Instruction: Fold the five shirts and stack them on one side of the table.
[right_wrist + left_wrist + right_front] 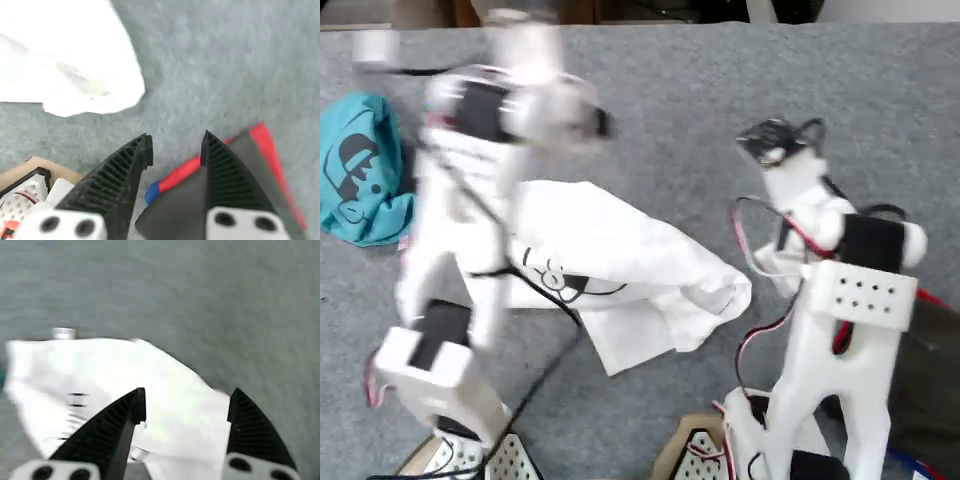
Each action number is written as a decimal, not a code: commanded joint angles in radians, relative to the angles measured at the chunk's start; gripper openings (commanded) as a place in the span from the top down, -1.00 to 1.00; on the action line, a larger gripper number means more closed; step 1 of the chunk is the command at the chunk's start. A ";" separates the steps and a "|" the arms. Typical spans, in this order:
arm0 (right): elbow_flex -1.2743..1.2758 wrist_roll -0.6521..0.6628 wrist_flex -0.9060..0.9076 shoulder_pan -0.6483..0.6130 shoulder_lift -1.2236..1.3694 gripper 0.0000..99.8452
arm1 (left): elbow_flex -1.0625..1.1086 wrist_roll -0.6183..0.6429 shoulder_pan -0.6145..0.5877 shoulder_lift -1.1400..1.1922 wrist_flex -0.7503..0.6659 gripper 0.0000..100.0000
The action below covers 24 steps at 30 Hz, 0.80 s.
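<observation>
The grey felt surface point(720, 70) carries everything. At its centre lies the white shirt point(620, 250), rumpled and half spread, with a dark print toward 8 o'clock and a bunched corner toward 4 o'clock. A teal shirt point(360, 170) sits in a heap at 9 o'clock by the edge. A dark garment with red trim point(252, 150) lies at 4 o'clock, under my right side.

My left fingers point(125, 415) hang wide apart above the white shirt, holding nothing. My right fingers point(125, 165) are parted by a narrower gap, also empty, over bare surface near that bunched corner.

I judge the white shirt light, limp and thin. It will likely sag and fold on itself when lifted, and may drag on the felt. I would pinch an outer hem or sleeve edge on each side, not the middle.
</observation>
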 commanded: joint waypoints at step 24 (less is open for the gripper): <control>-1.021 -0.160 0.077 -0.811 1.153 0.65 | 0.129 -0.233 -0.569 0.315 -0.247 0.46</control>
